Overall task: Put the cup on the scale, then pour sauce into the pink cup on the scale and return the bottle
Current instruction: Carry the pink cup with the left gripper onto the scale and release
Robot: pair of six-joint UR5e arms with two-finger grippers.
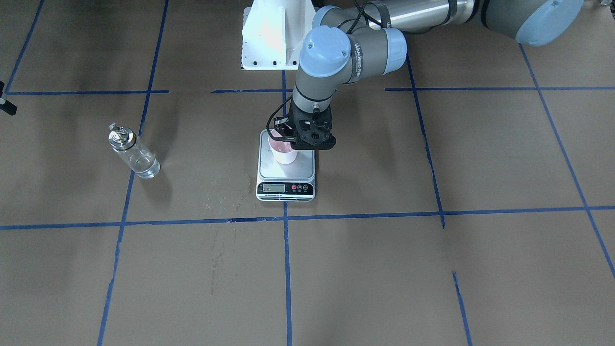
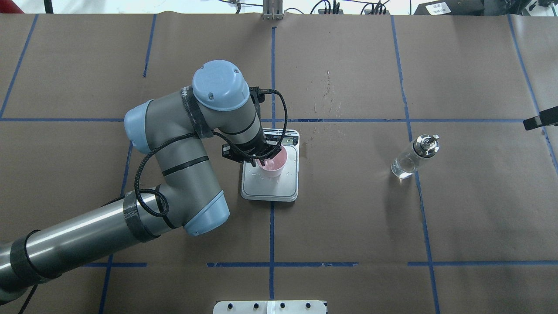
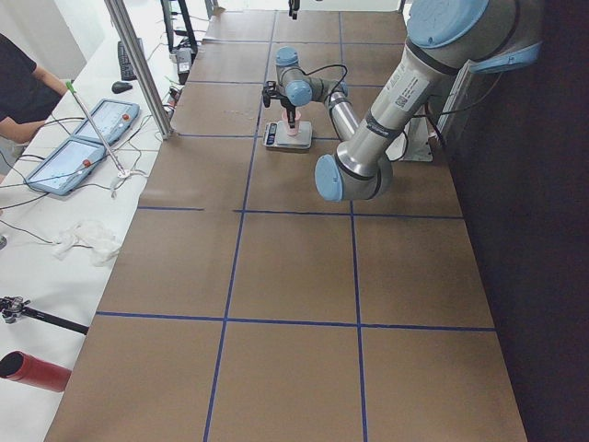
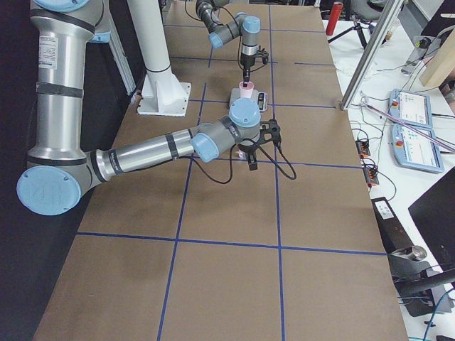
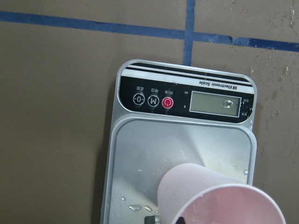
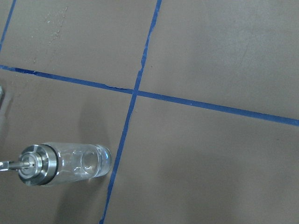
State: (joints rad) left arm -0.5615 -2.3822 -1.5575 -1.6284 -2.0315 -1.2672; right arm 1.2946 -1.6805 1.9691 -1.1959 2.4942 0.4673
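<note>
The pink cup (image 1: 284, 153) stands on the scale (image 1: 286, 188) at the table's middle, near the platform's centre. In the overhead view, my left gripper (image 2: 259, 159) comes down over the cup (image 2: 273, 166) on the scale (image 2: 270, 189) and is opening at its rim. The left wrist view shows the cup (image 5: 210, 196) close below and the scale's black strip (image 5: 187, 100). The glass bottle (image 2: 409, 159) with its silver cap stands alone off to my right, also in the front view (image 1: 137, 156) and the right wrist view (image 6: 70, 163). My right gripper (image 4: 250, 153) hangs above the table; it is wide open.
Water drops lie on the scale platform (image 5: 135, 205) and on the brown paper beyond it (image 2: 327, 96). Blue tape lines (image 2: 272, 218) grid the table. The white robot base (image 1: 269, 33) is at the near edge. An operators' bench with tablets (image 3: 83, 147) runs along the far side.
</note>
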